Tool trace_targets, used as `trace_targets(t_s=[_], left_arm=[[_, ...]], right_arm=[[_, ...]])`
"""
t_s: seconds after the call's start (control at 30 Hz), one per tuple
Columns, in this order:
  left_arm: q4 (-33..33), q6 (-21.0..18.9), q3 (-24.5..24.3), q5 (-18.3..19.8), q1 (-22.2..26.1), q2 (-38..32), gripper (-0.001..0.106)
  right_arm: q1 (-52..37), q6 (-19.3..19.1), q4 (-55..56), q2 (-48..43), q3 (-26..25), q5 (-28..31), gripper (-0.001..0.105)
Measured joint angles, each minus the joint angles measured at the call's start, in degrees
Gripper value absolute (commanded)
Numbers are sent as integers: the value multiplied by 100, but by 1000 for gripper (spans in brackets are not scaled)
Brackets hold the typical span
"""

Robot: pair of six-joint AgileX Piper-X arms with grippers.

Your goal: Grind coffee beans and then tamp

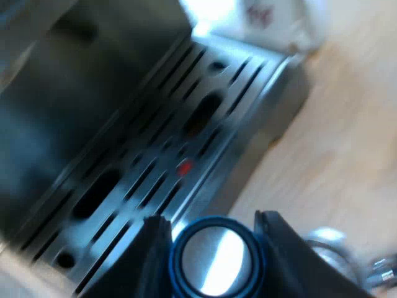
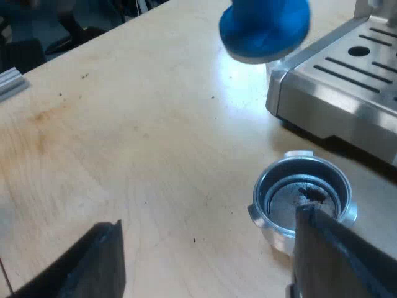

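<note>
Blue tamper (image 1: pixel 216 257) in left gripper (image 1: pixel 211 218)

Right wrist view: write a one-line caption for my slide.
Open right gripper by the metal holder on the wooden table, blue tamper in the air near the espresso machine.

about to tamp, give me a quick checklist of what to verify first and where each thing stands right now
1. Tamper gripped: ok. The left gripper has a finger on each side of the blue tamper.
2. Holder ready: ok. The metal holder sits on the table, basket open upward.
3. Grounds in the basket: not ok. There is just a small dark clump, with bare metal around it.
4. Tamper over the basket: not ok. It hangs near the corner of the drip tray, apart from the holder.
5. Holder steadied: not ok. The right gripper is open, with one finger in front of the rim.
</note>
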Motion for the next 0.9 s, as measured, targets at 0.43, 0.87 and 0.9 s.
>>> trace_targets(t_s=[0.43, 0.87, 0.9], left_arm=[[85, 0, 563, 165, 856, 19, 9], [-1225, -139, 1452, 343, 856, 915, 9], [-1274, -175, 1467, 343, 856, 971, 9]], right_arm=[[0, -203, -34, 0, -2, -13, 60], [0, -203, -21, 0, -2, -13, 60], [0, -203, -15, 0, -2, -13, 60]])
